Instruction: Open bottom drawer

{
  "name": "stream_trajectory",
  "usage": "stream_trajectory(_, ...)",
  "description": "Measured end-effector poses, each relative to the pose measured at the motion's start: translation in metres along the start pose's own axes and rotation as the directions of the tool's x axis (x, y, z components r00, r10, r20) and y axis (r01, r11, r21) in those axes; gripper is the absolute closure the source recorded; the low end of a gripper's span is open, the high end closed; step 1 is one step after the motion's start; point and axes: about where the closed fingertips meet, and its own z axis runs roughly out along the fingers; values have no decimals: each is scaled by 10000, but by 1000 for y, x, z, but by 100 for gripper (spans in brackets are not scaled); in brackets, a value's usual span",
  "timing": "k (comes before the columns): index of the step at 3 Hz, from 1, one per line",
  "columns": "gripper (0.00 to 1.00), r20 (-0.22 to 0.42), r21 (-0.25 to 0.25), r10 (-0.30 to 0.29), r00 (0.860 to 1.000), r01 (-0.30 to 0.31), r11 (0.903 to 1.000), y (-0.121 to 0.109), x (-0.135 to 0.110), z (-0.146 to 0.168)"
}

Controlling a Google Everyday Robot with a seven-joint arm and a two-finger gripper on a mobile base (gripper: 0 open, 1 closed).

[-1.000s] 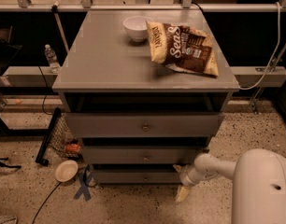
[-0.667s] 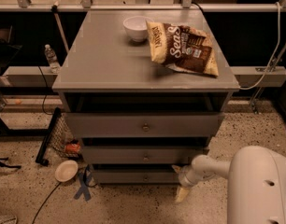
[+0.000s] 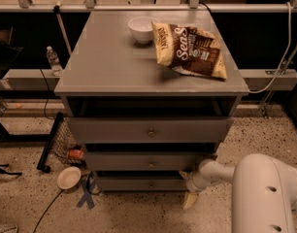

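Note:
The grey cabinet (image 3: 109, 67) has three drawers. The bottom drawer (image 3: 134, 184) is the lowest one, with a flat grey front and a small round knob (image 3: 151, 184). Its front lies about level with the middle drawer (image 3: 129, 162) above it. My gripper (image 3: 187, 191) is low at the cabinet's front right corner, at the right end of the bottom drawer front and to the right of the knob. My white arm (image 3: 265, 193) reaches in from the lower right.
A white bowl (image 3: 140, 29) and a chip bag (image 3: 189, 50) lie on the cabinet top. On the speckled floor to the left are a small white dish (image 3: 69, 177), blue tape (image 3: 86, 194), a wire basket (image 3: 61, 144) and cables. A water bottle (image 3: 52, 60) stands on a left ledge.
The large white link of my arm has shifted slightly left. The gripper stays at the cabinet's lower right corner and the drawers look unchanged.

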Motion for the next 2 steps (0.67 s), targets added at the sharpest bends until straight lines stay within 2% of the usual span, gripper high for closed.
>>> stream_trajectory(1,0,-52,364,-385,9992,387,9986,-19,9,10)
stream_trajectory(2,0,-187,435,-557,9983,565,9975,-17,11,18)
